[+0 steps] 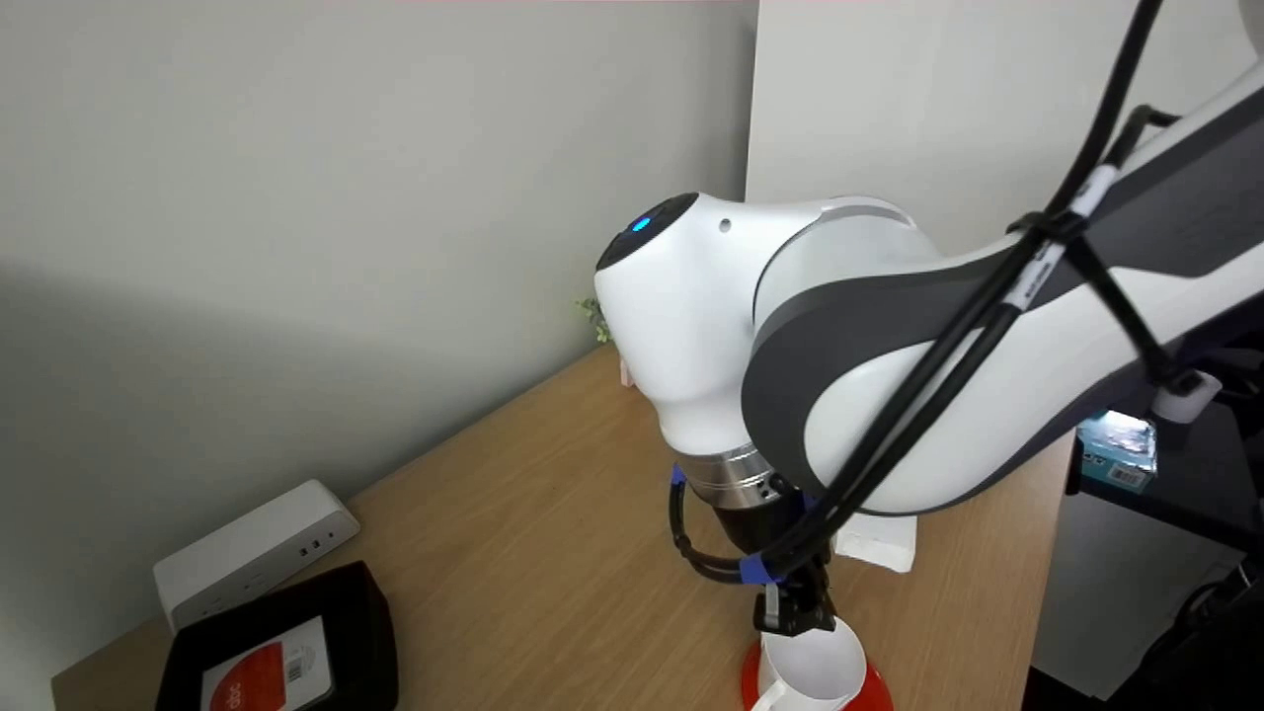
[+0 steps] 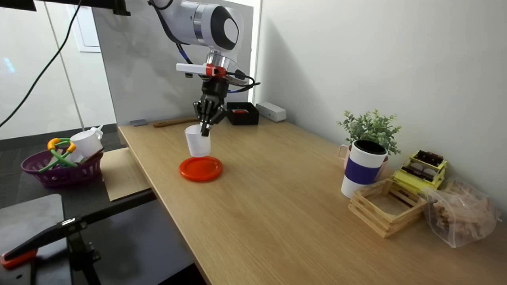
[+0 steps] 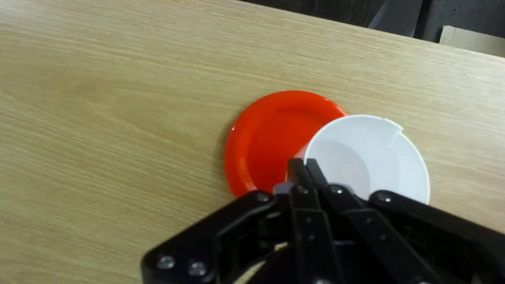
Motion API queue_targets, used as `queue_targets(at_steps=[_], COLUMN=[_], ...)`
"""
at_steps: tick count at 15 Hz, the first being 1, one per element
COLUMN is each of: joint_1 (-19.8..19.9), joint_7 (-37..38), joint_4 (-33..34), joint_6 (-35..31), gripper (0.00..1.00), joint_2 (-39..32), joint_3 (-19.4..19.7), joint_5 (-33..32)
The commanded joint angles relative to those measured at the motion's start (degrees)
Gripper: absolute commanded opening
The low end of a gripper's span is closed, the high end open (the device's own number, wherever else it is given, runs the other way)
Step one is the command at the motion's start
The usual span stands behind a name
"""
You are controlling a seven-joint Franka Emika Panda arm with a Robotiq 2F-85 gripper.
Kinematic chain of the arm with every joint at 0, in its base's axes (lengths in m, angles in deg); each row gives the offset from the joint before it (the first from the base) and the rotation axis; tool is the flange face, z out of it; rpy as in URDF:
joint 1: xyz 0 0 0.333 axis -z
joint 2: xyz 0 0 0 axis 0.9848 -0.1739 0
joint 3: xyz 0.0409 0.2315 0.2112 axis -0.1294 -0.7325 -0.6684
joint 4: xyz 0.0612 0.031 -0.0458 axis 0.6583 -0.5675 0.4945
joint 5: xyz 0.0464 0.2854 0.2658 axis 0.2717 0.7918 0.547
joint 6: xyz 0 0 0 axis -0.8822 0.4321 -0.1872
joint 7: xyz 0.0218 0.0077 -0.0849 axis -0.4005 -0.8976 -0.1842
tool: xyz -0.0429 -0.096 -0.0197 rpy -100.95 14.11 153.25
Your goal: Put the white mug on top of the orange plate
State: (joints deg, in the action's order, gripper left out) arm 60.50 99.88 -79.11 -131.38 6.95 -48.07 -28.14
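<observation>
Above the plate (image 2: pixel 201 170), holding the mug (image 2: pixel 197 143) by its rim in the clamped gripper (image 3: pixel 305 162): probably light, stiff and slick, so best pinched there and lowered level.

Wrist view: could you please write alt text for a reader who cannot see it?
The gripper pinches the wall of a white mug, which from this angle hides part of an orange plate on a wood-grain table.
</observation>
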Motion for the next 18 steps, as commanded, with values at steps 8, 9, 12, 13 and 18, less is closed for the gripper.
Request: queue_targets(at_steps=[8, 9, 12, 13, 18], joint_1=[3.2, 3.6, 4.6, 4.8, 5.0], joint_7=[-0.2, -0.5, -0.9, -0.9, -0.7], joint_4=[-2.6, -2.7, -3.6, -3.8, -4.1], joint_6=[-0.8, -0.9, -1.3, -1.4, -1.4], gripper=[0.00, 0.00, 0.00, 0.00, 0.37], joint_2=[-0.9, -1.2, -1.4, -1.3, -1.3], joint_3=[-0.4, -0.4, -0.4, -0.4, -0.4], joint_5=[4.5, 5.0, 6.3, 6.7, 7.2])
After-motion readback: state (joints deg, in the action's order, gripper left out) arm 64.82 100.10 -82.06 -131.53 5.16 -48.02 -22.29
